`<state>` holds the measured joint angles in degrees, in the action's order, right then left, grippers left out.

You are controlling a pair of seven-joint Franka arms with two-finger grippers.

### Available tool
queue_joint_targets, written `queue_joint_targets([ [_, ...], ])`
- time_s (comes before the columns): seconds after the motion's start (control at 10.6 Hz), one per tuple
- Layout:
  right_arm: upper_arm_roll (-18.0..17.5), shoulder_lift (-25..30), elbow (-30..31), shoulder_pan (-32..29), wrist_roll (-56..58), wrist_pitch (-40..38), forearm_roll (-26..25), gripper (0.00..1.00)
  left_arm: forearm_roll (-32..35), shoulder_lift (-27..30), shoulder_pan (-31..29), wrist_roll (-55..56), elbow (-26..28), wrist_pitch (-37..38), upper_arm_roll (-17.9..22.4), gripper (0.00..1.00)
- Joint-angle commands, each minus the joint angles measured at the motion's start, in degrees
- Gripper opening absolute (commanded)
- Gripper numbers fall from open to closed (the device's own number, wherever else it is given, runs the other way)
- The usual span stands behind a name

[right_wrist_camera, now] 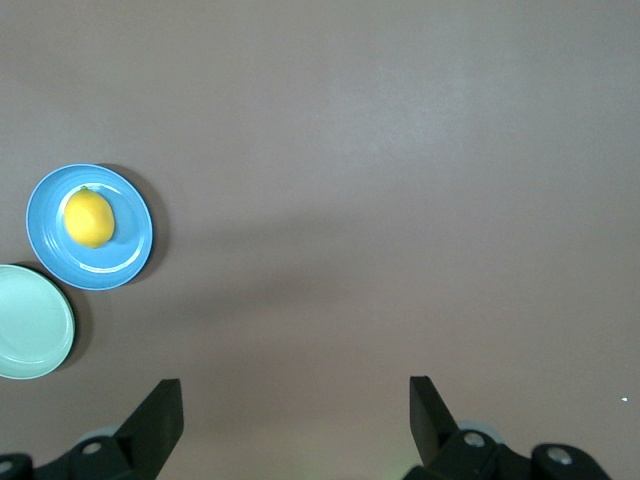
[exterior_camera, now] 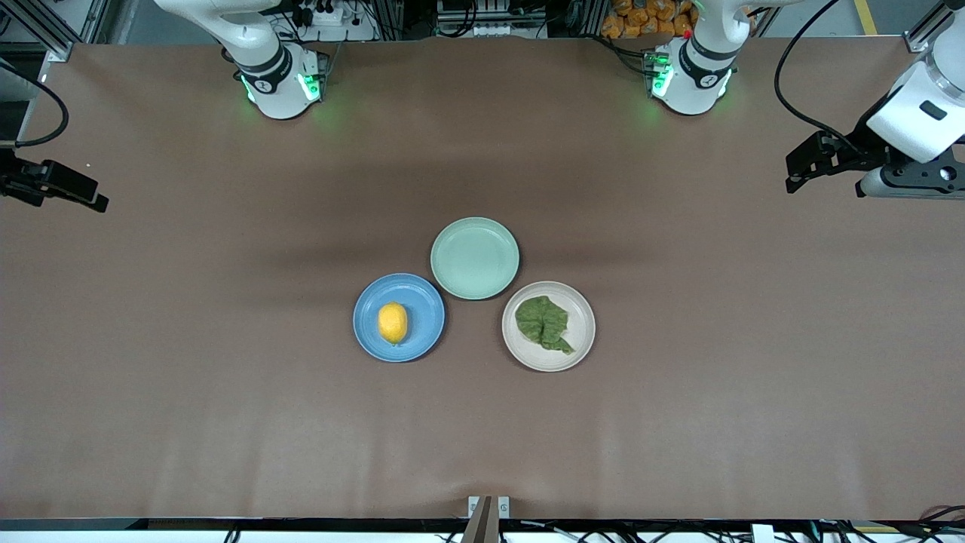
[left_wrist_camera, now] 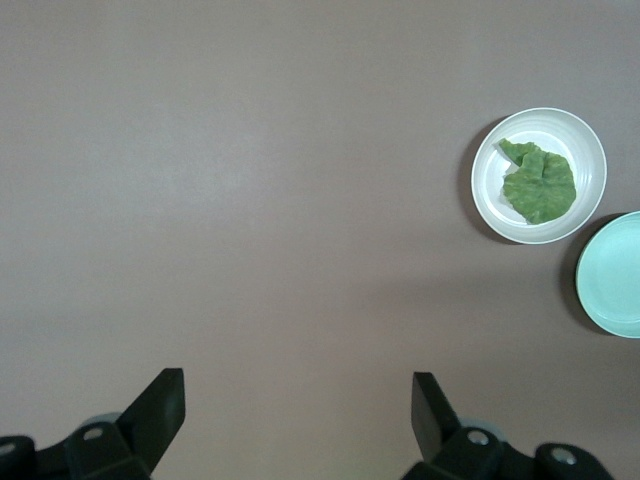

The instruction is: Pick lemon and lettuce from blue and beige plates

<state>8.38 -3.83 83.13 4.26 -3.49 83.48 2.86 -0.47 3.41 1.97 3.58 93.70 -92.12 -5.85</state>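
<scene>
Left claw [left_wrist_camera: 298, 420]: fingers spread wide, empty, hanging over bare table [exterior_camera: 678, 422] at the left arm's end, well apart from the plates; probably a waiting pose with the work in sight.
Right claw [right_wrist_camera: 295, 420]: also wide and empty, over bare table at the right arm's end, waiting likewise.
Lettuce [exterior_camera: 543, 323]: crumpled leaf lying flat in the beige plate [exterior_camera: 582, 341], off-centre toward ten o'clock; soft, so a pinch from above on a raised fold seems best.
Lemon [exterior_camera: 393, 323]: on its side in the blue plate [exterior_camera: 426, 305], near its middle; rounded, so it may roll if gripped off-centre.
Green plate [exterior_camera: 475, 258]: empty, at twelve o'clock of the other two in the front view, its rim touching or almost touching each; perhaps the drop-off spot.
Progress: nothing picked yet; each claw has its own item on its side.
</scene>
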Motion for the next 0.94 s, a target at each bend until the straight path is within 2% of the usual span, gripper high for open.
queue_joint_targets([
  [0.0,0.06,-0.83,-1.65,-0.04,-0.29,-0.86,-0.48,1.00,-0.94,-0.42,-0.13,-1.47,-1.15,1.06,-0.04,1.00],
  [0.85,-0.03,-2.76,-1.65,0.84,-0.38,-0.33,0.48,1.00,-0.76,-2.70,0.66,-1.38,-1.15,0.97,-0.21,1.00],
])
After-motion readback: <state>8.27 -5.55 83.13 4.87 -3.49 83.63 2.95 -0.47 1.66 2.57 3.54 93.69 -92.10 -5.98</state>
